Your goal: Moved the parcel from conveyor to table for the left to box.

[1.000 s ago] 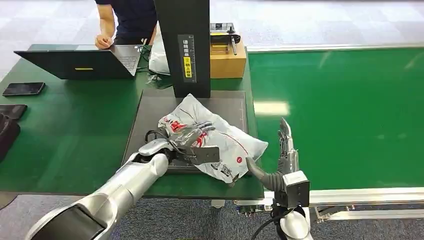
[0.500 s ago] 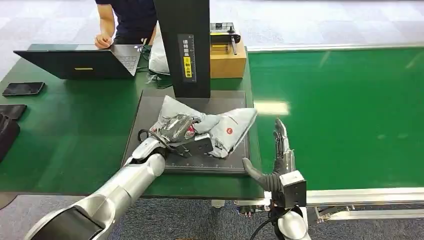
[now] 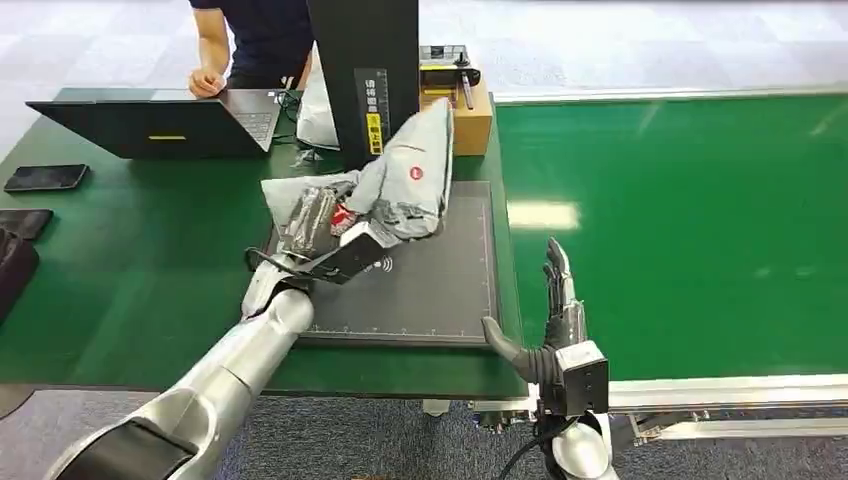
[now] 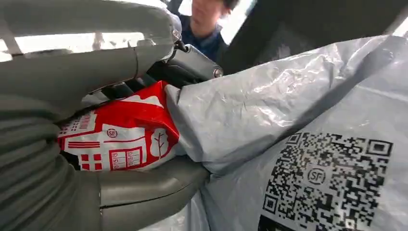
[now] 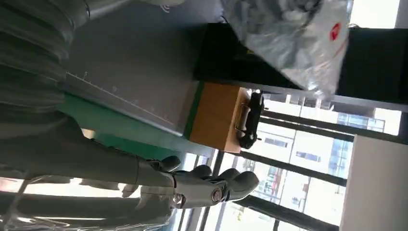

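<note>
**A:** What fills the scene, starting with the biggest things?

**B:** A green conveyor [image 3: 690, 220] runs along the right side. A green table [image 3: 130, 270] sits to its left, and a dark mat [image 3: 440, 290] lies on the table beside the conveyor's edge. A tall black column [image 3: 365, 90] rises at the back of the mat. A person [image 3: 250, 40] stands behind the table near an open laptop [image 3: 160, 125], with a cardboard box [image 3: 458, 115] just beside the column and a phone [image 3: 47, 177] at the table's far left.

**A:** Where is the parcel?

**B:** The parcel [image 3: 405, 180], a soft grey plastic mailer with red printing, hangs in the air above the mat, in front of the column. The left hand [image 3: 315, 230] grips its red-printed end. The left wrist view shows the thumb and fingers clamped around bunched plastic, so the loose end rises free.

**A:** Why hold it by one end?

**B:** Probably because the bag is floppy; gathering a fold gives a firm grip for carrying it away to be boxed.

**A:** And the right hand?

**B:** The right hand [image 3: 555, 315] stands upright at the table's corner, fingers straight and spread, holding nothing, apparently kept out of the way.
</note>
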Robot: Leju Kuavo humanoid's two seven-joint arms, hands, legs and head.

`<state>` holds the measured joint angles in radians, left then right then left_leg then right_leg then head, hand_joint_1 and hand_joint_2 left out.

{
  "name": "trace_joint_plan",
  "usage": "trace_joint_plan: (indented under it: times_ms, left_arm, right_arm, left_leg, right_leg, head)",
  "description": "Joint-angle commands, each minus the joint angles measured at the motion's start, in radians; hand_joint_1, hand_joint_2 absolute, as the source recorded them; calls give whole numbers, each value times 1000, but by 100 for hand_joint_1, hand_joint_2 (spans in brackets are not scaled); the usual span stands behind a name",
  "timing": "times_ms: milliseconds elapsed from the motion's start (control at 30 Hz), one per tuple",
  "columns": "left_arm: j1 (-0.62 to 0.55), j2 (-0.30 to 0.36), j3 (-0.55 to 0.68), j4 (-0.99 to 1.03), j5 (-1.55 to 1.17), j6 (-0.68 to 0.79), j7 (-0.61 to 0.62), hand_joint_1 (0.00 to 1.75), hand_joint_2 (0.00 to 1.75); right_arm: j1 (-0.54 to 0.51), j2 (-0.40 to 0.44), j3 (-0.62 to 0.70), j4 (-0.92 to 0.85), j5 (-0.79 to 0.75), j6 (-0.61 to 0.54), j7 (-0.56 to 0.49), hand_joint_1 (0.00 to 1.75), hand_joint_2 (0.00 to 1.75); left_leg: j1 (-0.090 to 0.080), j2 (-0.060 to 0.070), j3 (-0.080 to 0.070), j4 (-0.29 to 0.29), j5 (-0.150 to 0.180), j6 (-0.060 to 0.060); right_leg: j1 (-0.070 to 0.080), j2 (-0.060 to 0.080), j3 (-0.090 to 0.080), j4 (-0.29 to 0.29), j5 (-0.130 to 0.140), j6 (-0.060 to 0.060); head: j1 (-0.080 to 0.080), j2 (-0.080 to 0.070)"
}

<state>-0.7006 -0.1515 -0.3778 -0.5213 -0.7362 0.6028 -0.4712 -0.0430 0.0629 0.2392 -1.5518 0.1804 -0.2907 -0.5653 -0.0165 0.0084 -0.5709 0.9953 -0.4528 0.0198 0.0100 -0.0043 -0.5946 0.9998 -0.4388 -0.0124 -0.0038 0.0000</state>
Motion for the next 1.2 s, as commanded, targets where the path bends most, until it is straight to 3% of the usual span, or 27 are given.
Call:
trace_joint_plan:
  times_ms: [33,333,567,600,667,700,833,867,967,1100,1200]
  left_arm:
    - [67,77,182,-273,96,33,-46,175,175]
    - [103,138,358,-298,295,46,-155,175,175]
    - [84,169,594,-186,311,95,-188,175,175]
    - [83,148,729,-208,188,95,-193,175,175]
    - [76,138,795,-204,138,95,-198,175,175]
    - [69,105,964,-242,-20,95,-191,175,175]
    - [69,105,964,-242,-20,95,-191,175,175]
    - [47,78,1089,-238,-109,95,-207,175,175]
    - [22,76,1269,-243,-285,95,-200,175,175]
    - [4,62,1423,-308,-468,95,-196,175,175]
    - [-9,62,1431,-323,-596,95,-123,175,175]
  right_arm:
    - [8,-29,18,17,-3,-20,1,0,175]
    - [14,-32,-3,26,-9,-32,-19,0,175]
    - [3,-22,-5,30,-17,-26,-31,0,175]
    - [0,-20,-5,31,-17,-27,-31,0,175]
    - [-5,-17,-5,32,-17,-28,-31,0,175]
    - [-7,-12,-5,35,-14,-28,-27,0,175]
    - [-7,-12,-5,35,-14,-28,-27,0,175]
    - [-3,-8,-6,31,-10,-28,-24,0,175]
    - [-2,1,-11,27,-4,-25,-21,0,175]
    - [1,12,-18,6,-6,-26,-26,0,175]
    - [4,16,-20,-17,-4,-28,-18,0,175]
  left_leg:
    - [1,2,3,-1,-1,-3]
    - [1,3,3,-2,-1,-3]
    - [1,4,2,-1,-1,-2]
    - [1,4,4,-2,-1,-3]
    - [1,2,1,-1,0,-2]
    - [2,4,3,-1,-1,-3]
    - [1,2,1,-1,0,-2]
    - [2,1,3,-1,0,-3]
    - [2,0,2,-1,0,-3]
    - [1,4,1,0,-1,-2]
    - [2,2,1,0,0,-3]
  right_leg:
    - [0,3,2,-1,0,2]
    - [1,4,2,-2,1,1]
    - [1,4,1,-1,0,1]
    - [1,5,3,-1,0,1]
    - [1,3,1,-1,0,1]
    - [1,5,2,-1,0,1]
    - [1,2,1,-1,0,1]
    - [1,3,2,-1,0,2]
    - [1,1,1,-1,-1,2]
    - [1,5,0,0,0,1]
    - [1,4,0,0,0,1]
  head:
    - [0,0]
    - [0,0]
    - [0,0]
    - [0,0]
    - [0,0]
    - [0,0]
    - [0,0]
    - [0,0]
    - [0,0]
    - [0,0]
    - [0,0]
